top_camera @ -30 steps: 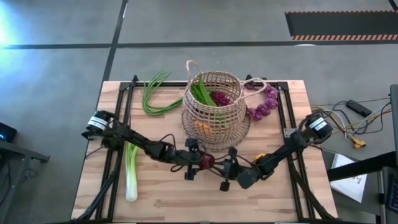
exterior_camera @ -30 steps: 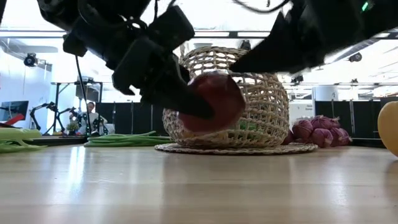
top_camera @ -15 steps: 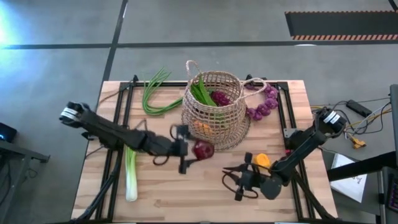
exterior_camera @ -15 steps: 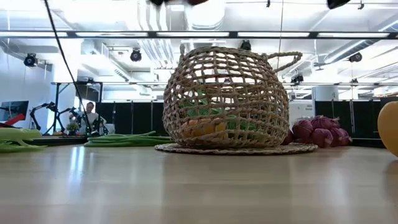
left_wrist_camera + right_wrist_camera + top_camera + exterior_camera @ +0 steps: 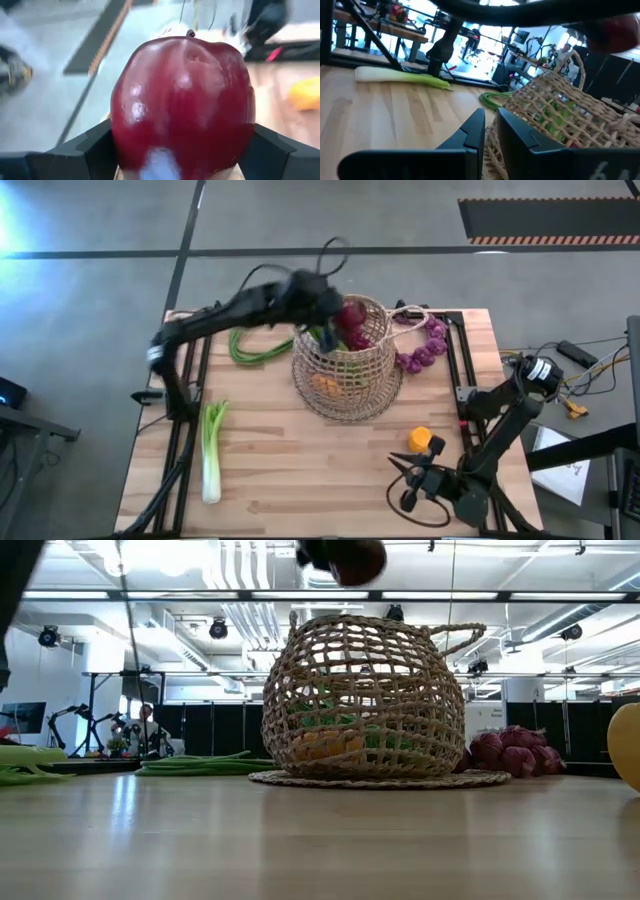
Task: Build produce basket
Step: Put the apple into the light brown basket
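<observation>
Overhead, left jaws [image 5: 345, 315] clamp the apple [image 5: 182, 107] above the basket [image 5: 348, 360]; right jaws [image 5: 408, 485] closed, empty, on wood table [image 5: 290, 470].

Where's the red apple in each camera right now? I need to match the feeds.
High view: the red apple sits in the left tool, over the basket mouth.
Low view: the apple shows at the top edge, above the basket.
Left wrist view: it fills the picture, between the fingers.
Right wrist view: a red blur at upper right, above the basket.
Shared landmark: the basket.
</observation>
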You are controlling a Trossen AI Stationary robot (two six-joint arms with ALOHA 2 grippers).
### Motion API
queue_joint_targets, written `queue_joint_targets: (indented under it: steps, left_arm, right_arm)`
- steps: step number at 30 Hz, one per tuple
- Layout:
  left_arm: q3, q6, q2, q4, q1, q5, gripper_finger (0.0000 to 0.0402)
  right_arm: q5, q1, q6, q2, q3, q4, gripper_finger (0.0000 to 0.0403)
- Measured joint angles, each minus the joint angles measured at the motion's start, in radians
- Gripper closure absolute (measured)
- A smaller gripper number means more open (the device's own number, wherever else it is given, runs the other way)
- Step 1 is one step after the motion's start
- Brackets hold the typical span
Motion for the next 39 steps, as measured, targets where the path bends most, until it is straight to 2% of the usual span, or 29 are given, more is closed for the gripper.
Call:
queue_joint_targets:
  steps: [4, 6, 11, 17, 20, 31, 39]
  left_arm:
    - [0.251, 0.000, 0.215, -0.200, 0.092, 0.013, 0.0105]
    - [0.333, 0.000, 0.303, -0.280, 0.121, 0.012, 0.0105]
    - [0.269, 0.003, 0.367, -0.272, 0.154, 0.034, 0.0105]
    - [0.248, 0.052, 0.417, -0.308, 0.156, 0.140, 0.0103]
    - [0.244, 0.070, 0.429, -0.302, 0.147, 0.175, 0.0086]
    - [0.103, 0.083, 0.442, -0.238, 0.142, 0.196, 0.0066]
    - [0.078, 0.086, 0.442, -0.235, 0.142, 0.244, 0.0064]
  right_arm:
    - [-0.001, 0.002, 0.050, 0.014, -0.002, -0.019, 0.0360]
    - [-0.002, 0.002, 0.082, 0.025, -0.002, -0.042, 0.0360]
    - [-0.005, 0.006, 0.133, 0.046, -0.003, -0.086, 0.0360]
    - [-0.005, 0.010, 0.141, 0.060, -0.005, -0.091, 0.0360]
    - [-0.004, 0.010, 0.158, 0.060, -0.005, -0.105, 0.0360]
    - [-0.008, 0.011, 0.161, 0.060, -0.005, -0.106, 0.0360]
    - [-0.008, 0.011, 0.155, 0.060, -0.006, -0.106, 0.0360]
